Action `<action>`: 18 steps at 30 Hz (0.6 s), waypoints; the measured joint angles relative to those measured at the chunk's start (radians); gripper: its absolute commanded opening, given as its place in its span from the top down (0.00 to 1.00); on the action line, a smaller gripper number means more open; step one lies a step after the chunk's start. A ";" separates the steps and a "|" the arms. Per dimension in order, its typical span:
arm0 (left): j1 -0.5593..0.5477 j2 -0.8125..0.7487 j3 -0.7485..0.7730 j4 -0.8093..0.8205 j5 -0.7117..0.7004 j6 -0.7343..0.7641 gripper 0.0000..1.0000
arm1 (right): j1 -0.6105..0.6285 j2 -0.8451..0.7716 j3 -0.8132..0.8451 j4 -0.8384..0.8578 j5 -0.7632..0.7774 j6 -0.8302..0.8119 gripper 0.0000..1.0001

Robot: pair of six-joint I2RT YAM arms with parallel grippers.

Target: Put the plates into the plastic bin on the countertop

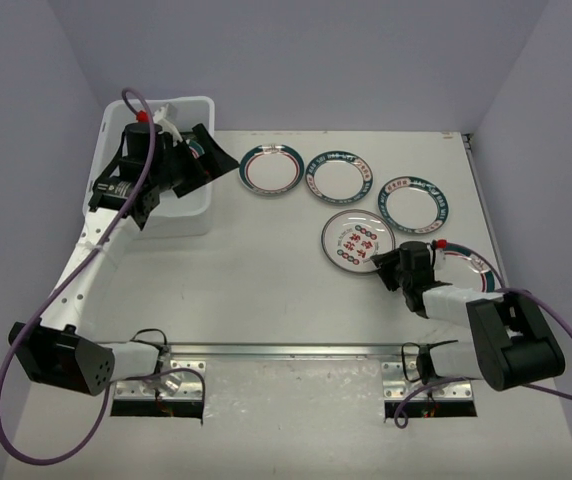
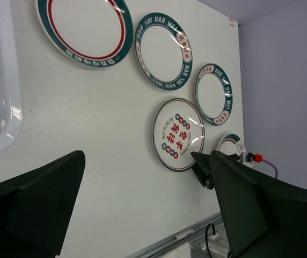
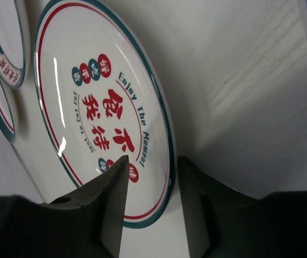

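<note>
Several round white plates lie on the countertop. The one with red characters has its near rim between the fingers of my right gripper. One finger is over its face and one is outside the rim, with a gap showing, so the jaws are still open. Teal-rimmed plates lie behind it. Another plate is partly under the right arm. My left gripper hangs open and empty over the right edge of the plastic bin.
A metal strip runs along the countertop's near edge. Purple walls close in the left, back and right sides. The bin's white rim shows at the left of the left wrist view.
</note>
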 measured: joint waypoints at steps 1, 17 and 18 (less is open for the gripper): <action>0.000 -0.005 0.000 -0.001 -0.001 0.004 0.00 | -0.001 0.013 -0.002 0.013 0.008 0.013 0.70; 0.000 0.021 0.001 -0.005 0.069 0.030 0.00 | 0.001 0.029 0.182 -0.157 -0.250 -0.162 1.00; 0.000 0.046 0.001 0.004 0.109 0.031 0.00 | 0.002 0.028 0.242 -0.229 -0.291 -0.215 1.00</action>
